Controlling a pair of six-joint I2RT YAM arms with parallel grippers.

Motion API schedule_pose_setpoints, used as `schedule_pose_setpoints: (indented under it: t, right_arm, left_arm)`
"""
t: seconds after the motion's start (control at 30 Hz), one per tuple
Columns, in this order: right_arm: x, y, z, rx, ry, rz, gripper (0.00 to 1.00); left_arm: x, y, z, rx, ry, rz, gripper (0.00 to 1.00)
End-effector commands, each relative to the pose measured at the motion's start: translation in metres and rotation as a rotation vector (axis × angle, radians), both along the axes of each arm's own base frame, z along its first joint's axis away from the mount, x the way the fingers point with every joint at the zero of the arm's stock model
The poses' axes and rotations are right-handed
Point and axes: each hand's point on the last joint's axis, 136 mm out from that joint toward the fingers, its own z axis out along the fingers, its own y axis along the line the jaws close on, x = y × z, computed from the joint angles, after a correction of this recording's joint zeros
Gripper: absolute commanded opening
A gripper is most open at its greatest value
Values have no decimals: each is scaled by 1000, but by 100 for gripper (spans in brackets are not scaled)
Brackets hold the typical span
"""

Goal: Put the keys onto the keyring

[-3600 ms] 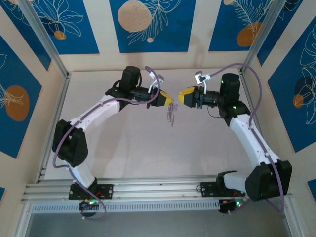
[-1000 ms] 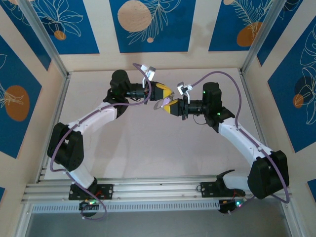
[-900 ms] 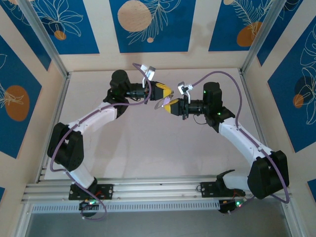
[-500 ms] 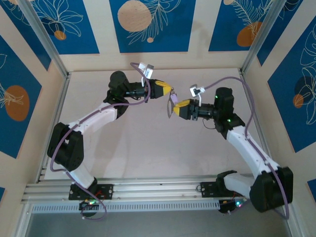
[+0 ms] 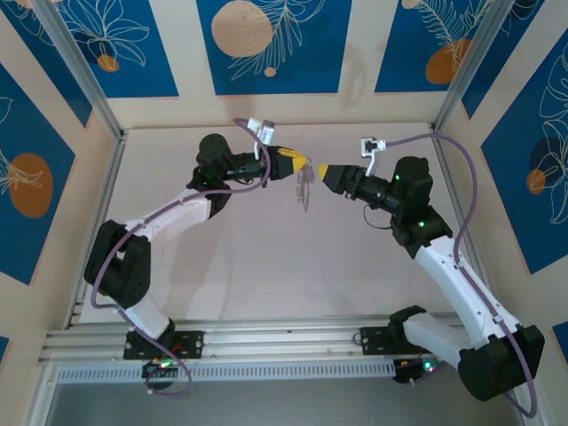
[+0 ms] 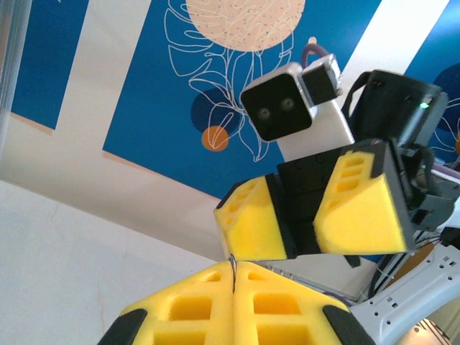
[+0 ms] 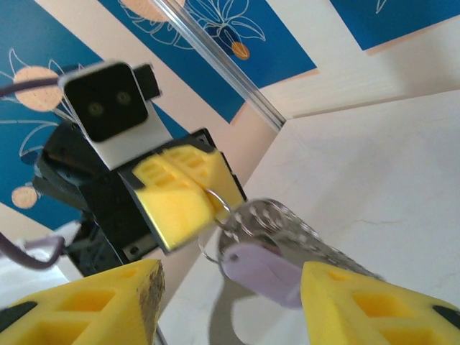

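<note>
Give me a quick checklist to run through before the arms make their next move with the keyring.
1. Grip: left gripper shut on the keyring: ok, the thin wire is pinched.
2. Free hand: right gripper open and empty: ok.
3. Spacing: right gripper apart from the hanging bunch: ok, a gap shows in the top view.
4. Bunch: purple-headed key hanging with the silver keys below the left gripper: ok.
5. Purple-headed key actually threaded on the loop: ok.
</note>
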Motion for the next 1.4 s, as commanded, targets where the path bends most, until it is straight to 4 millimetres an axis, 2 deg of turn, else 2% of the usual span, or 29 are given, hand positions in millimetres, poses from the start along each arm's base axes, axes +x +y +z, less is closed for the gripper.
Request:
schedule_pose_setpoints:
  t: [0.0,0.2,0.43,0.63,0.77,0.93,1.03,1.17,1.27,1.37]
  right_arm:
    - [7,-4,29,49,16,-94,55]
    - [9,-16,51,58,3,-152,60]
    - [14,-27,56,54,-2,-182,63]
    - [22,-24,44,41,32,-170,62]
    - [27,-12,37,13,55,-118,57]
    - [21,-2,30,-21,52,-57,58]
    - [24,-6,21,-42,46,-85,60]
    - [34,-17,0,-65,33,-111,59]
    - [40,-26,-9,-50,-19,-117,54]
    - [40,-27,-14,-20,-87,-68,48]
  left_arm:
    - [-13,9,30,-49,-93,27,0]
    - [-11,15,33,-52,-96,86,0]
    - [-2,15,32,-71,-99,126,0]
    - [4,10,28,-82,-94,115,0]
    - [6,8,25,-81,-97,111,0]
    - [9,6,15,-75,-92,110,0]
    - [12,5,12,-95,-92,100,0]
    - [16,1,13,-151,-85,68,0]
    - [18,-2,10,-178,-71,37,0]
    - [20,-3,4,-191,-51,23,0]
